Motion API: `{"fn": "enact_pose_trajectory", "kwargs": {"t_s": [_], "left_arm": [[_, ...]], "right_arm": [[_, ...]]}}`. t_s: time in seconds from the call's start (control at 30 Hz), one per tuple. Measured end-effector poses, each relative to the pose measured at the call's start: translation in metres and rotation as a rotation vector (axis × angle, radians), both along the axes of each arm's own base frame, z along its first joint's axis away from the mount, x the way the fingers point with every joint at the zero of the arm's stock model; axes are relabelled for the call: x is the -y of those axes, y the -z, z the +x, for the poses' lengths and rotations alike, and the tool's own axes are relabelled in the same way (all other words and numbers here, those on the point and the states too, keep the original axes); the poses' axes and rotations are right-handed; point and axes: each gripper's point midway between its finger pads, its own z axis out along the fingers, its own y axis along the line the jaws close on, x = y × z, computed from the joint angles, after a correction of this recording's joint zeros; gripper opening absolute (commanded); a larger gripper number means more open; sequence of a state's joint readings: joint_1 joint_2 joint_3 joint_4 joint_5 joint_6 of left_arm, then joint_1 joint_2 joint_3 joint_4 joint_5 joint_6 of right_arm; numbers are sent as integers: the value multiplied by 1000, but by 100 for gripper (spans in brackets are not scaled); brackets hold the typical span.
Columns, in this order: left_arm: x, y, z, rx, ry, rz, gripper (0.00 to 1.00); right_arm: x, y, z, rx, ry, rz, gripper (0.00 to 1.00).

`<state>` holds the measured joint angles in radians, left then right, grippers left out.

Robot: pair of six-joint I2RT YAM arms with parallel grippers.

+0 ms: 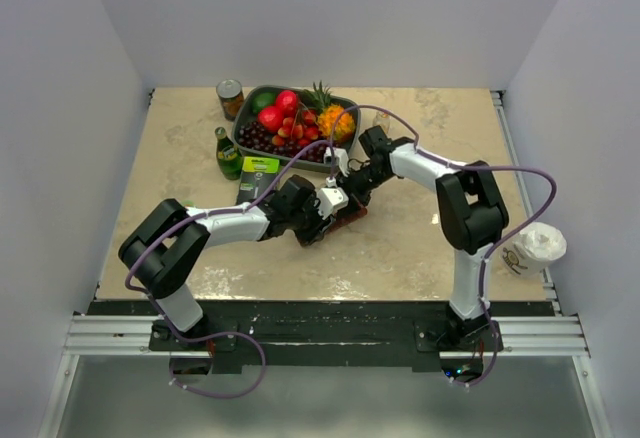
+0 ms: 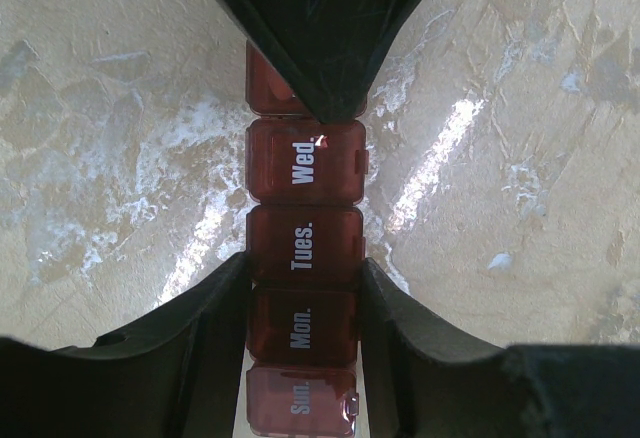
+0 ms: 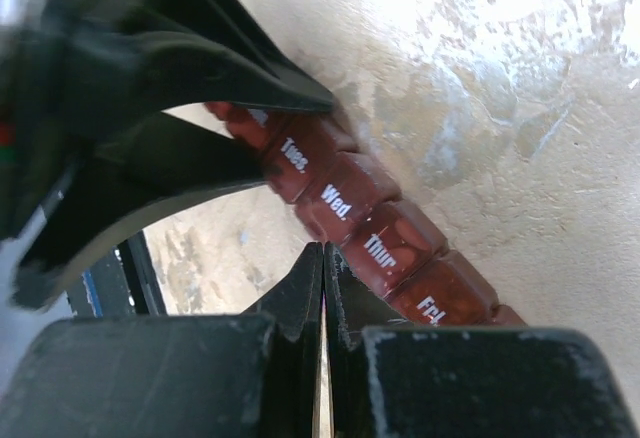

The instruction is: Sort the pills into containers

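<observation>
One maroon pill organiser, left pincer tight around its Mon–Tues sides, right pincer closed at Wed.

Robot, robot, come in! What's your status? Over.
Left gripper clamped across pill organiser at Mon. Right gripper shut, tip at edge of Wed lid. Visible lids closed; nothing seen blocking.

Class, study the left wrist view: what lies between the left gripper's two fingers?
The maroon pill organiser, at its Mon. compartment; fingers of the left gripper sit close against both sides (left wrist view).
</observation>
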<state>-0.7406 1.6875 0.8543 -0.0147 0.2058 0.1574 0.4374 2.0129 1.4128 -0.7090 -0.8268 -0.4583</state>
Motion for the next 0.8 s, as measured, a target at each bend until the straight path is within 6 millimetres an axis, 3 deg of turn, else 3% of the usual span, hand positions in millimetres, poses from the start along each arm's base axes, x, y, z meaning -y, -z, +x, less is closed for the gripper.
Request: {"fn": "enact_pose_trajectory", "kwargs": {"t_s": [0.27, 0.37, 0.47, 0.73, 0.8], "left_arm": [[0, 0, 0, 0, 0, 0, 0], [0, 0, 0, 0, 0, 0, 0], [0, 0, 0, 2, 1, 3, 0], [0, 0, 0, 5, -1, 6, 0], [0, 0, 1, 6, -2, 4, 5]], "right_arm": [[2, -21, 4, 33, 11, 43, 0], [8, -8, 9, 33, 30, -7, 0], [12, 22, 5, -49, 48, -67, 0], [7, 19, 3, -98, 68, -70, 0], [6, 18, 1, -95, 52, -55, 2]]}}
